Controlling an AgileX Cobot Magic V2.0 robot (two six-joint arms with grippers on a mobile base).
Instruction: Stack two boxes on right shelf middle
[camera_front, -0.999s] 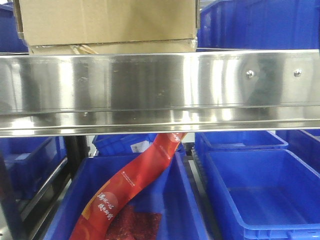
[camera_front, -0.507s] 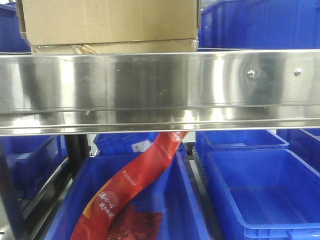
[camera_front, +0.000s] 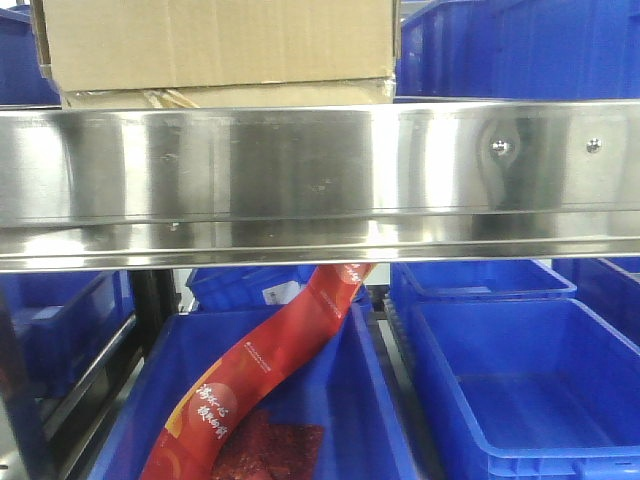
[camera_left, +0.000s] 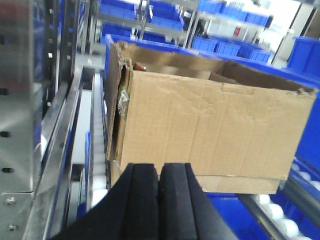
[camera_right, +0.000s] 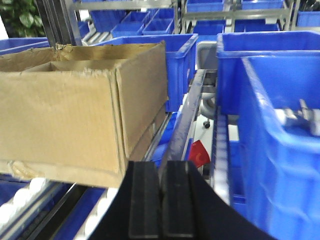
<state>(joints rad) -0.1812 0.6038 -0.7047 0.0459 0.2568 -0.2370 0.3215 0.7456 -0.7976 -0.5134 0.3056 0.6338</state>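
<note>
Rows of blue bins fill the front view behind a polished steel shelf whose rail spans the frame, two rivets at 2 o'clock. At 12 o'clock we see a brown cardboard box resting on a flatter cardboard layer that sits on that shelf. At 7 o'clock a red packet leans in a bin.

From the left wrist, we see the left end effector at 6 o'clock, pads pressed together and clenched on nothing, just below the open-topped box at center, with crumpled tape at its left corner.

From the right wrist, our right end effector is likewise clenched and empty at 6 o'clock, the box at 9 o'clock, near it.
</note>
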